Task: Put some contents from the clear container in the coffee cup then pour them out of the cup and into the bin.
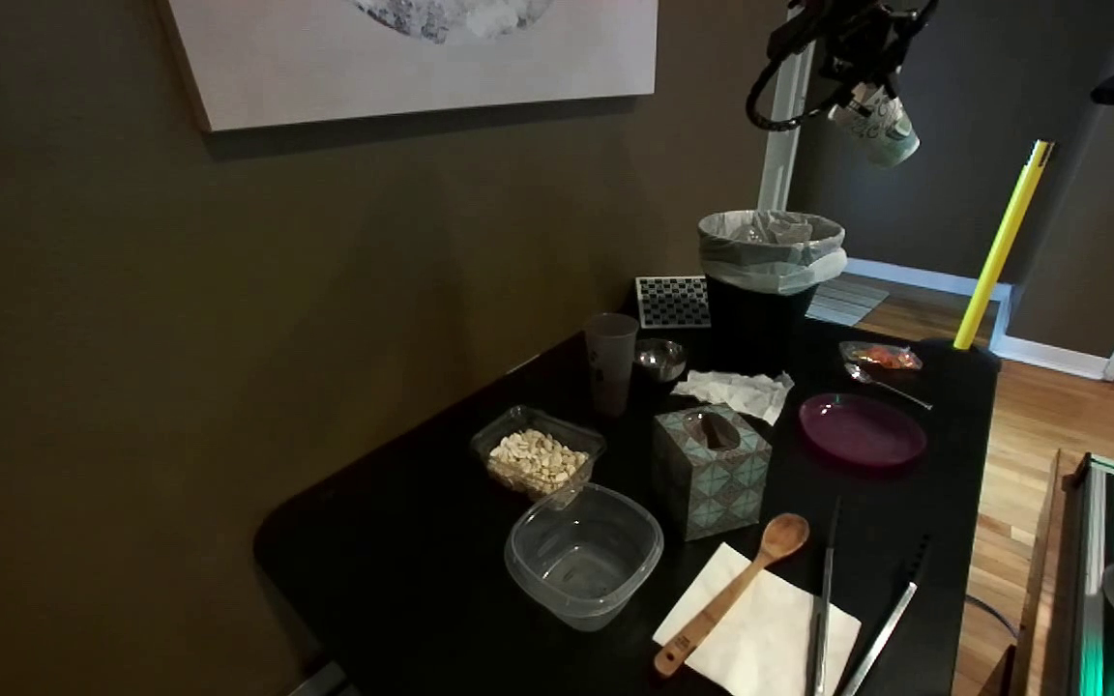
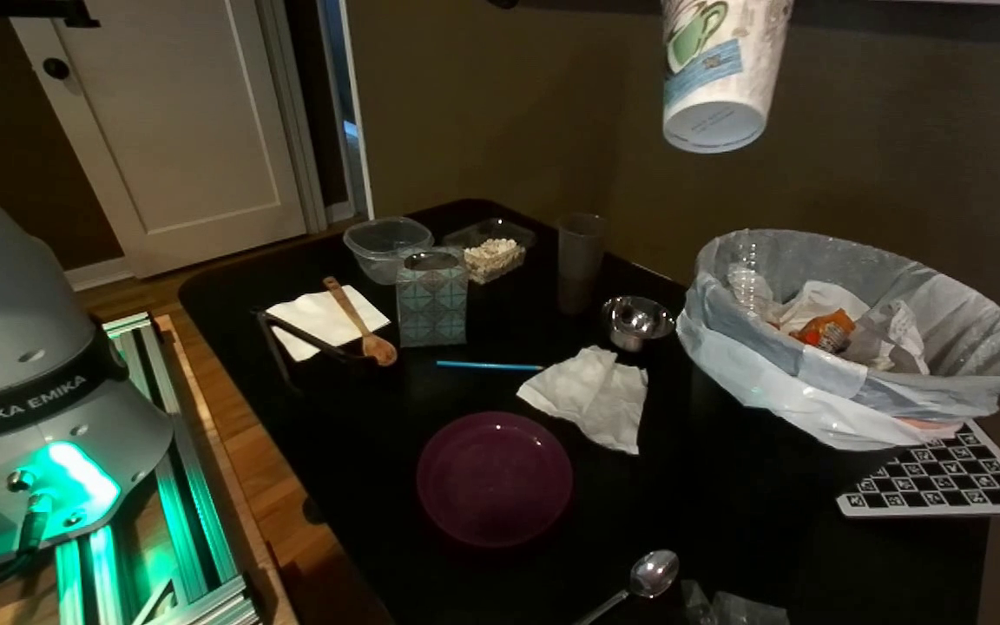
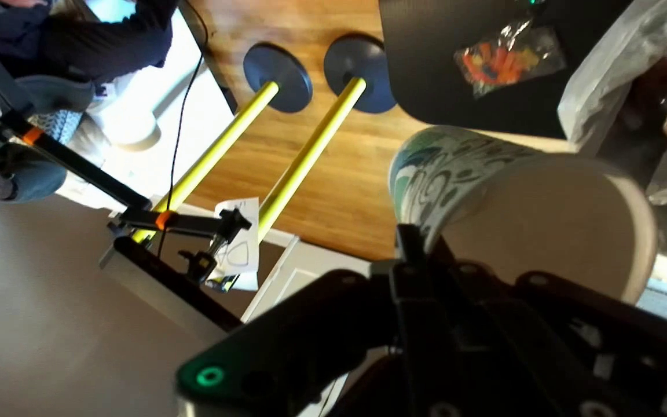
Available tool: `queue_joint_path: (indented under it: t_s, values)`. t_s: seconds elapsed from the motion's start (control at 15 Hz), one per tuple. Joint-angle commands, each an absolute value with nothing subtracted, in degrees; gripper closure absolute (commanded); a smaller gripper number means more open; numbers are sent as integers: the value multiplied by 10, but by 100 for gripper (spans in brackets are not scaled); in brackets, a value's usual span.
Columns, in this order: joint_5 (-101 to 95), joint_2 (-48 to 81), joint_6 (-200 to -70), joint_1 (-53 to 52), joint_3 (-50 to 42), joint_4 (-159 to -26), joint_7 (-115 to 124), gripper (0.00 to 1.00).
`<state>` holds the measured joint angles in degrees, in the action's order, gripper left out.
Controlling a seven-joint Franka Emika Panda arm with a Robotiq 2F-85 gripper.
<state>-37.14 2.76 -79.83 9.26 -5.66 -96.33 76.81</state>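
My gripper (image 1: pixel 857 97) is shut on the rim of the coffee cup (image 1: pixel 881 135), a white patterned paper cup with a coffee-mug print. In an exterior view the cup (image 2: pixel 721 69) hangs high, its base facing down; the gripper is out of that frame. In the wrist view the fingers (image 3: pixel 426 246) pinch the cup's wall, its mouth faces the camera, and no bits show inside. The bin (image 1: pixel 760 324), black with a pale liner, stands below the cup; it holds rubbish (image 2: pixel 830 330). The pale contents (image 1: pixel 533 462) lie in the clear container (image 1: pixel 562 423) against the wall side.
On the black table stand a larger clear tub (image 1: pixel 584 556), a tissue box (image 1: pixel 712 474), a tall grey translucent cup (image 1: pixel 611 362) and a metal bowl (image 1: pixel 660 360). A maroon plate (image 1: pixel 862 430), wooden spoon (image 1: pixel 736 590), crumpled napkin (image 2: pixel 591 395) and metal spoon (image 2: pixel 652 573) lie there too.
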Motion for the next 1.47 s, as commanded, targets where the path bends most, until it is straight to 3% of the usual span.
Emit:
queue_joint_path:
  t_s: [0.0,1.0,1.4]
  values:
    - [-282,-6,-829,87,-64,-1002,726,99]
    - [-45,-95,-1204,61,-53,-1280,492,99]
    - [43,-87,-1255,58,-52,-1330,334,99]
